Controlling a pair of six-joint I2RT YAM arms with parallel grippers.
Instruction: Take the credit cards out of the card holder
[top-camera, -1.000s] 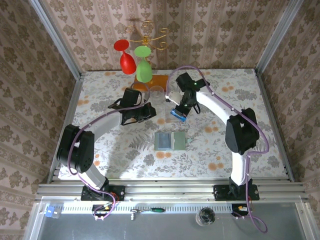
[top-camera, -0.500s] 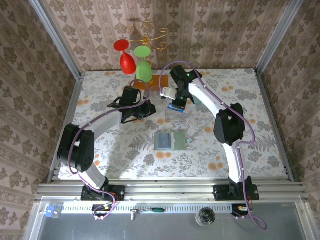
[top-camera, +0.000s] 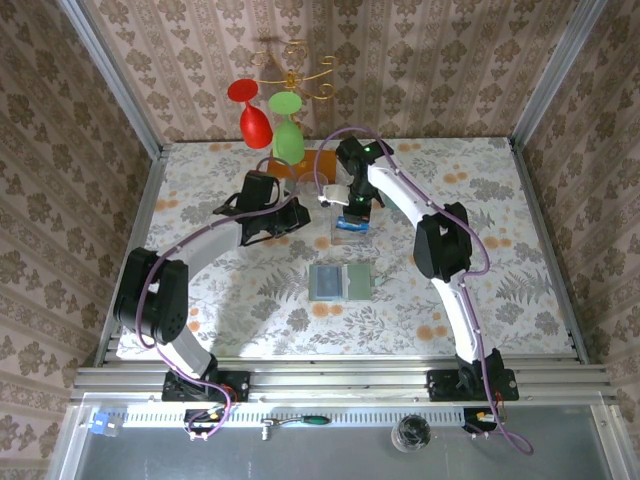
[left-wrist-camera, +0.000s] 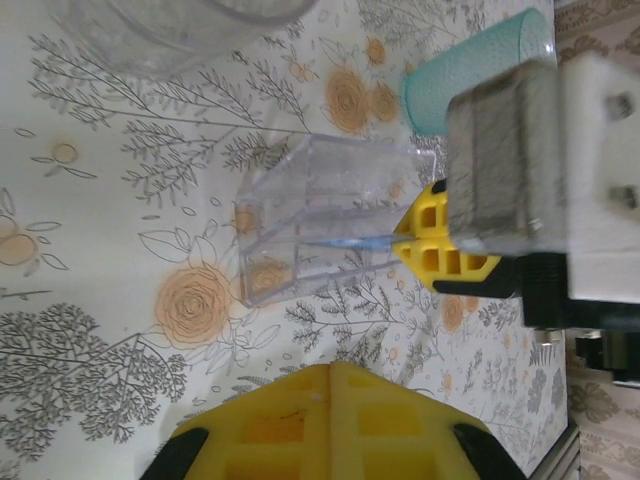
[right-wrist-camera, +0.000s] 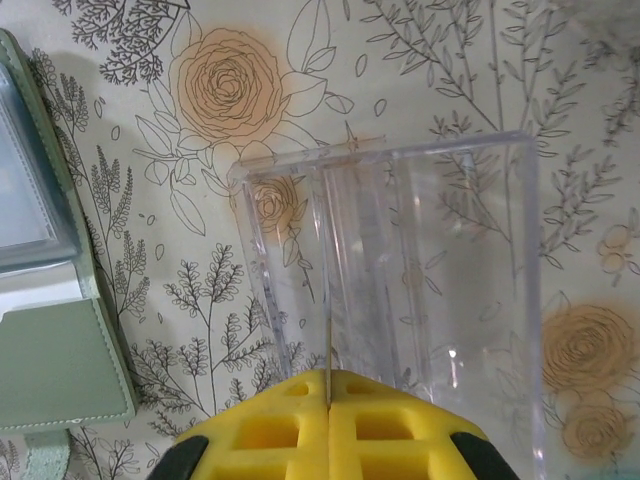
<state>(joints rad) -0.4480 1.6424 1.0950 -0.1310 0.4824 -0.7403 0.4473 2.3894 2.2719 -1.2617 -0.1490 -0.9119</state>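
The card holder (top-camera: 340, 283) lies open at the table's centre, pale green with a bluish-grey left panel; its edge (right-wrist-camera: 55, 340) shows at the left of the right wrist view. My right gripper (top-camera: 352, 212) is shut on a blue credit card (top-camera: 354, 225), which hangs just above a clear plastic box (top-camera: 350, 236). In the right wrist view the card is a thin edge (right-wrist-camera: 328, 335) running from the right gripper (right-wrist-camera: 328, 375) into the box (right-wrist-camera: 430, 270). My left gripper (top-camera: 292, 218) is shut and holds nothing, left of the box. Its wrist view shows the left gripper (left-wrist-camera: 333, 368), the box (left-wrist-camera: 320, 220) and the card's edge (left-wrist-camera: 345, 243).
A red and a green wine glass hang from a gold stand (top-camera: 285, 75) at the back, over an orange base (top-camera: 318, 160). A clear glass (top-camera: 313, 187) stands behind the box. A pale teal cup (left-wrist-camera: 470, 65) lies beyond the right gripper's fingers (left-wrist-camera: 440, 245).
My right gripper has lowered the blue card, and now holds it over the clear box. The left arm has barely moved.
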